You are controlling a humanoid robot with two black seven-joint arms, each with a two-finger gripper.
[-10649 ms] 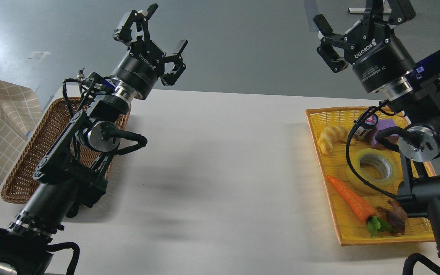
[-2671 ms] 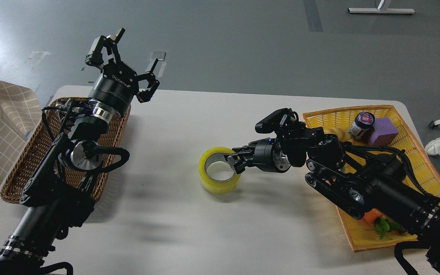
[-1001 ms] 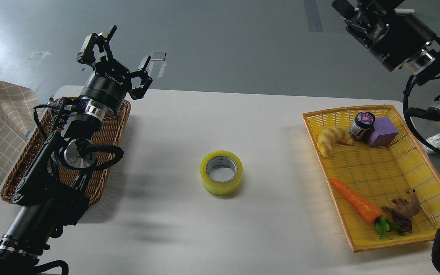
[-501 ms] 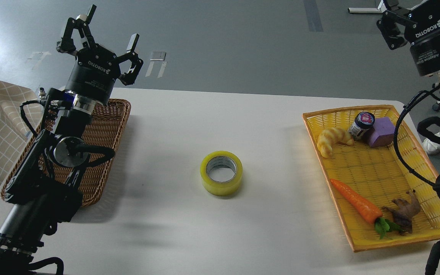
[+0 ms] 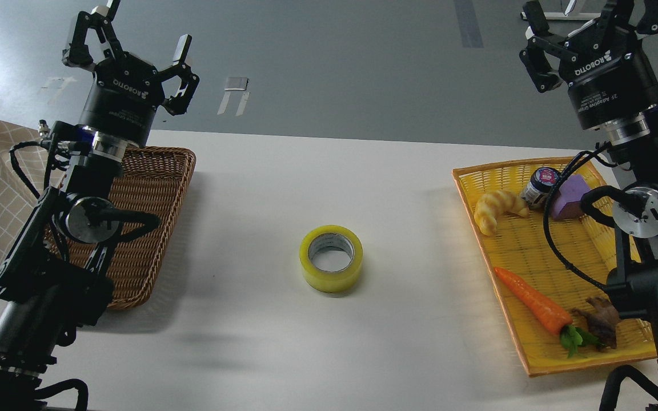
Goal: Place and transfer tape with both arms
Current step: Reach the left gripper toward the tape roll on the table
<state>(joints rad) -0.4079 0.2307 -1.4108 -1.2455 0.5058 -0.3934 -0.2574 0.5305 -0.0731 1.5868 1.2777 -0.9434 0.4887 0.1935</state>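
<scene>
- The tape (image 5: 330, 258) lies flat on the white table (image 5: 283, 188), hole up, near the middle, well apart from both tools and held by neither.
- It is below and to the right of the left tool, and below and far to the left of the right tool.
- Under the right arm stands a yellow woven tray (image 5: 480, 222). In it, nearest, lie a carrot (image 5: 532, 303) with green leaves and a dark brown thing (image 5: 598, 324) which I cannot name.
- Farther in the same tray are a croissant (image 5: 494, 206), a small jar (image 5: 539, 184) and a purple block (image 5: 568, 194); the jar is just beside the block.
- Under the left arm stands a brown wicker basket (image 5: 155, 200), partly hidden by the arm.
- The left tool (image 5: 135, 43) is raised over the far edge of the table, its fingers spread, with nothing between them.
- The right tool (image 5: 592, 20) is raised beyond the far end of the yellow tray, fingers also spread and empty; the tips are cut by the top edge of the view.
</scene>
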